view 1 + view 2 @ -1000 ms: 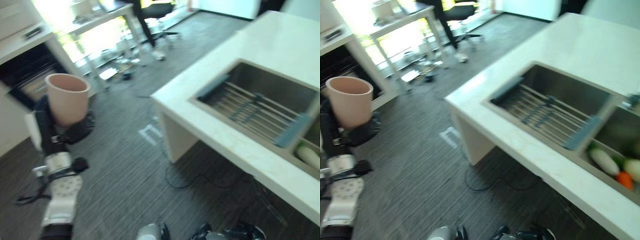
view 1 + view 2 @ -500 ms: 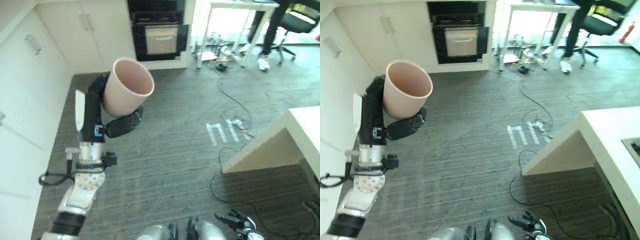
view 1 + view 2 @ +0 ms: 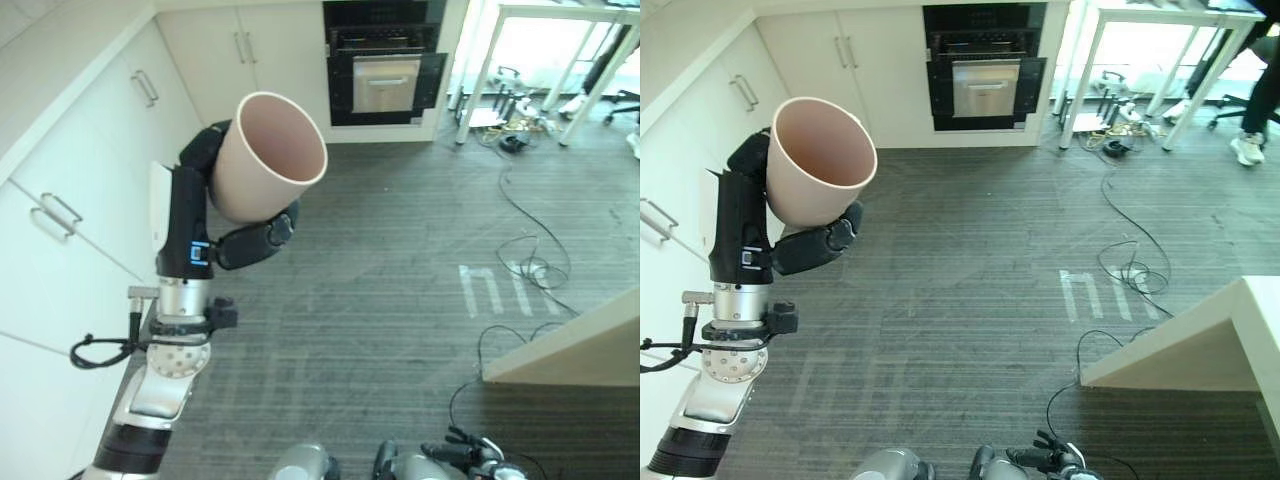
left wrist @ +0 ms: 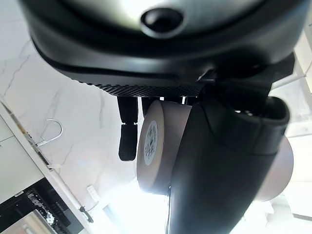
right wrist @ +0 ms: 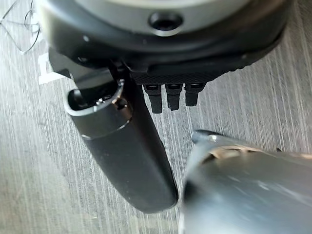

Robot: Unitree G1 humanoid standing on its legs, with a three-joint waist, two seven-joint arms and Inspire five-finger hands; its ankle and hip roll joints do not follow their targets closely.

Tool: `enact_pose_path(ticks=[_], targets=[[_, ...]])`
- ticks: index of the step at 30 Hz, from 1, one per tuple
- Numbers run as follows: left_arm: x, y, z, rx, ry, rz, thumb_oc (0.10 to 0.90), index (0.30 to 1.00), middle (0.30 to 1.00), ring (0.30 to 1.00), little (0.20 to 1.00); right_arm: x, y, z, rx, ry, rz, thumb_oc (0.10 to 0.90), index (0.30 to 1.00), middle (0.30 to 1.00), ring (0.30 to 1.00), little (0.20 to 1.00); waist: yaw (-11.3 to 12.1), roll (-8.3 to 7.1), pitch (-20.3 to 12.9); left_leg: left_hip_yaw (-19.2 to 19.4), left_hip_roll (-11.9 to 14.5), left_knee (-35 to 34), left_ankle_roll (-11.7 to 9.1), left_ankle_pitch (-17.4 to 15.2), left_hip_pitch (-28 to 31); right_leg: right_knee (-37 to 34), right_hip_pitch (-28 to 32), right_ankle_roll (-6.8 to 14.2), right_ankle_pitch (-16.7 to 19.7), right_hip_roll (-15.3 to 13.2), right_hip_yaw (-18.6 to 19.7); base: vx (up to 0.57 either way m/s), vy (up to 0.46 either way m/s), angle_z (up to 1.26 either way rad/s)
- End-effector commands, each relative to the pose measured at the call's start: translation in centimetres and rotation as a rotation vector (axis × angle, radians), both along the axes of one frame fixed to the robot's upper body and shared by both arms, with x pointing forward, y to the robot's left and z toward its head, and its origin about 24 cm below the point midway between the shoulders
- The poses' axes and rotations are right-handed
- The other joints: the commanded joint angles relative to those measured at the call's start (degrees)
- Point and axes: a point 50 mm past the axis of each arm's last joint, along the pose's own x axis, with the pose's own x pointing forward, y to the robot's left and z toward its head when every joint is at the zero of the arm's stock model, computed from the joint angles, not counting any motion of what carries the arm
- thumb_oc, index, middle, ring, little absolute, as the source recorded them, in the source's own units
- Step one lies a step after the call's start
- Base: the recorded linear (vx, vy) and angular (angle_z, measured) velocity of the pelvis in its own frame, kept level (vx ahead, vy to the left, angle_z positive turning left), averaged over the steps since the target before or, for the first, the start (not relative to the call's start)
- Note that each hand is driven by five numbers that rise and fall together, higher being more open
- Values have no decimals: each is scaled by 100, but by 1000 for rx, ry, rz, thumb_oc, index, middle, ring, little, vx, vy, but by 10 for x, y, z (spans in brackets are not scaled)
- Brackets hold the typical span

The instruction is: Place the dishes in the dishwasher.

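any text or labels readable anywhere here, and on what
Sticker on the base of the pink cup: print too small to read.
White marking on the floor: three upright bars, no readable word.
Blue mark on the left hand wrist: too small to read.
Oven: no legible text.

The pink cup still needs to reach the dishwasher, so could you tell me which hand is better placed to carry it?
Left: the left hand already grips the pink cup; the right hand hangs low, holding nothing.

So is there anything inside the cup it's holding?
No, the cup in the left hand shows a bare pink inside.
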Motion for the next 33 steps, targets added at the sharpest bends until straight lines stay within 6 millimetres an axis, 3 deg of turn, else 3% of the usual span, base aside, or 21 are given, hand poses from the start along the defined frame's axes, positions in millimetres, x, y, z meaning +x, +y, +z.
enact_pose_path(ticks=[1, 6, 13, 14, 16, 19, 21, 22, 23, 24, 25, 26, 30, 33], targets=[[-9, 2, 43, -89, -235, -46, 400, 300, 300, 300, 300, -12, -18, 1, -9, 19, -51, 800, 900, 900, 900, 900, -176, 160, -138, 68, 201, -121, -245, -296, -213, -93, 265, 447, -863, 103, 201, 30, 7, 35], [-12, 3, 38, -90, -218, -50, 400, 300, 300, 300, 300, -18, -16, -1, 29, 22, -83, 800, 900, 900, 900, 900, -142, 212, -189, -92, 149, -121, -279, -290, -258, -93, 326, 440, -897, 84, 177, 30, 53, 14], [-11, 7, 30, -113, -194, -23, 400, 300, 300, 300, 300, -21, -12, -3, 62, 40, -40, 800, 900, 900, 900, 900, -203, 247, -287, 61, 135, -121, -299, -370, -212, -93, 214, 541, -891, -61, 231, 23, 89, -20], [12, -13, 32, -120, -80, -128, 400, 300, 300, 300, 300, -21, -3, -5, 126, -4, -111, 800, 900, 900, 900, 900, -579, 62, -147, 580, -92, -121, 364, -1014, 449, -93, 33, 892, -456, -11, 647, 20, -56, -5], [12, -15, 31, -125, -76, -126, 400, 300, 300, 300, 300, -14, -1, -2, 132, -38, -104, 800, 900, 900, 900, 900, -581, 52, -204, 607, -53, -121, 293, -985, 427, -93, 19, 844, -528, 47, 685, 51, -172, -8], [17, -15, 31, -157, -74, -107, 400, 300, 300, 300, 300, 1, -6, 5, 71, -102, -120, 800, 900, 900, 900, 900, -673, 26, -193, 598, -37, -121, 221, -755, 527, -93, 22, 624, -601, 236, 882, 157, -363, -23], [18, -13, 31, -165, -75, -100, 400, 300, 300, 300, 300, 9, -7, 9, 45, -137, -95, 800, 900, 900, 900, 900, -645, -77, -149, 635, -187, -121, 315, -694, 682, -93, 71, 556, -574, 159, 953, 172, -214, -18], [17, -11, 30, -169, -75, -102, 400, 300, 300, 300, 300, 15, -9, 12, 28, -166, -83, 800, 900, 900, 900, 900, -591, -157, -42, 609, -241, 344, 338, -683, 557, -93, 160, 488, -537, 105, 1001, 200, -219, -20], [17, -9, 30, -168, -74, -102, 400, 300, 300, 300, 300, 19, -10, 14, 19, -185, -77, 800, 900, 900, 900, 900, -530, -138, 47, 449, -257, 969, 315, -614, 123, -93, 231, 395, -510, 178, 1022, 201, -171, -12], [16, -6, 30, -165, -73, -99, 400, 300, 300, 300, 300, 19, -11, 15, 18, -192, -71, 800, 900, 900, 900, 900, -471, -96, 99, 335, -314, 958, 260, -459, -57, -93, 294, 374, -517, 237, 1043, 208, -82, 15], [16, -5, 30, -162, -72, -94, 400, 300, 300, 300, 300, 20, -11, 16, 13, -199, -63, 800, 900, 900, 900, 900, -422, -63, 132, 252, -340, 762, 193, -294, -127, -93, 355, 370, -554, 277, 1051, 380, 28, -3], [14, -2, 27, -156, -69, -86, 400, 300, 300, 300, 300, 26, -13, 19, -12, -230, -28, 800, 900, 900, 900, 900, -307, -18, 201, 144, -272, -121, -58, 333, -283, -93, 563, 346, -726, 333, 1002, 449, 83, -7], [11, -3, 21, -154, -62, -76, 400, 300, 300, 300, 300, 39, -14, 28, -56, -294, -9, 800, 900, 900, 900, 900, -242, 156, 191, 0, 96, -121, -374, 544, -1063, -93, 795, 283, -987, 413, 816, 380, 160, -4], [7, 1, 19, -142, -81, -67, 400, 300, 300, 300, 300, 50, -17, 39, -104, -364, 24, 800, 900, 900, 900, 900, -243, 191, 100, 130, 132, -121, -319, 398, -1026, -93, 965, 352, -1125, 304, 693, 388, 290, -23]])
